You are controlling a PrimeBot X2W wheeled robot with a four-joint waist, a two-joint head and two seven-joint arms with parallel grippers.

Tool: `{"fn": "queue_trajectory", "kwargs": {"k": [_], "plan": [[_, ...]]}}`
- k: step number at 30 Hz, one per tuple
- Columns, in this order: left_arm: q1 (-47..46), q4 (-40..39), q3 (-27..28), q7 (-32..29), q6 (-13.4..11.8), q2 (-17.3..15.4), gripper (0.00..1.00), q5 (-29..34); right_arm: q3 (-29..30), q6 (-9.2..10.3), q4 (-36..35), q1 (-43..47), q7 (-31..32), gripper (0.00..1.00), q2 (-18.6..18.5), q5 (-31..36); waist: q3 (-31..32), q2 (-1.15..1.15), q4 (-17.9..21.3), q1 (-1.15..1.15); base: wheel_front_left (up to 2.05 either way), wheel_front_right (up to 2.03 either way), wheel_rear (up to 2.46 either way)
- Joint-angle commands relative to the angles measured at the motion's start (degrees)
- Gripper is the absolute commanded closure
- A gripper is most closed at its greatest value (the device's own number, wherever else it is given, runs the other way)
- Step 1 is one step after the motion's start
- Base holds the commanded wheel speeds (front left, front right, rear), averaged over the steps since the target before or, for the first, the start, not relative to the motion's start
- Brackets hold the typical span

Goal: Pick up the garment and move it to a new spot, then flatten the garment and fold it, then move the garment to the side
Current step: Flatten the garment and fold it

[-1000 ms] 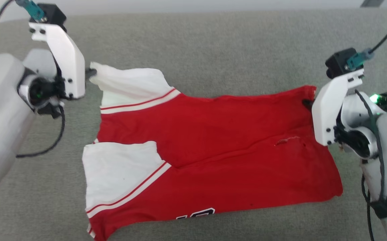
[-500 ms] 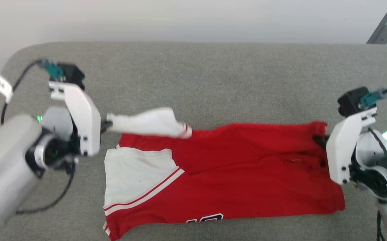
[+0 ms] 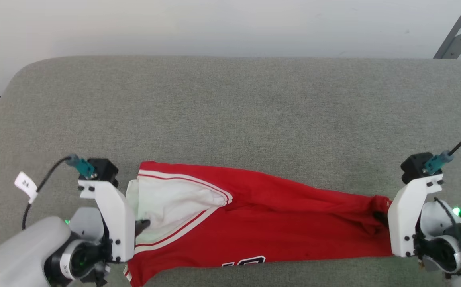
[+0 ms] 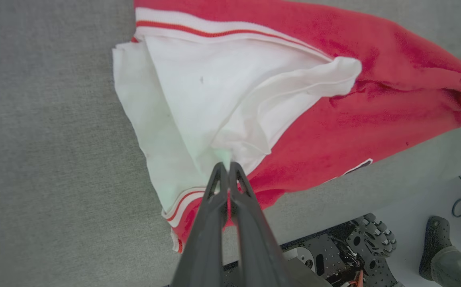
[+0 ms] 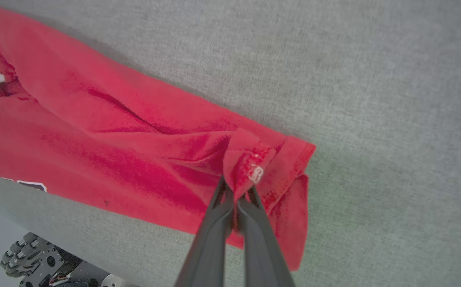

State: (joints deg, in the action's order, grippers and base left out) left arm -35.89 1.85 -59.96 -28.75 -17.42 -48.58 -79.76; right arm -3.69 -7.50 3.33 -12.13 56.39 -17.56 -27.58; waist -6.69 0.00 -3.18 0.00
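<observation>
Item: the garment (image 3: 278, 223), bright red with white panels and striped trim, laid on the grey fabric-covered desk (image 3: 230, 111). Position: stretched lengthwise between the two sets of fingers, one end at each, along the near edge of the desk. Left fingers (image 4: 208, 239): pressed together with no gap, pinching a corner of the white panel (image 4: 214, 91), which rises in a loose fold from their tips. Right fingers (image 5: 214, 239): likewise closed tight, holding a bunched red hem at the opposite end, the cloth puckered around their tips. Condition: the far half appears doubled over the near half, with the top layer lying slack and creased, not smoothed; a strip of block lettering (image 3: 243, 261) shows at the near edge, between the two grips and nearer the left fingers. Progress, as judged: the pick-up, the move and the flattening look complete, and the first lengthwise fold looks nearly laid. Outstanding: setting the held edges down, releasing both ends, smoothing the wrinkled upper layer, probably at least one more fold across the length, and finally shifting the folded garment to the side.
</observation>
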Motion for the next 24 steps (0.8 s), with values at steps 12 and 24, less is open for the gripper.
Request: {"fn": "queue_trajectory", "kwargs": {"k": [12,24], "plan": [[3.7,7.41,0.43,5.25,4.44,2.6,0.0,-0.83,-1.78,0.02,5.55,0.7,-3.52,0.0,0.02,0.2,1.5,0.0,-0.1,0.0,0.0,0.0,0.0],[6.67,5.14,4.3,18.03,6.17,0.48,0.0,2.08,3.47,0.01,1.71,3.91,-2.99,0.0,-0.76,-0.14,2.73,0.0,-1.23,0.0,0.0,0.0,0.0]]}}
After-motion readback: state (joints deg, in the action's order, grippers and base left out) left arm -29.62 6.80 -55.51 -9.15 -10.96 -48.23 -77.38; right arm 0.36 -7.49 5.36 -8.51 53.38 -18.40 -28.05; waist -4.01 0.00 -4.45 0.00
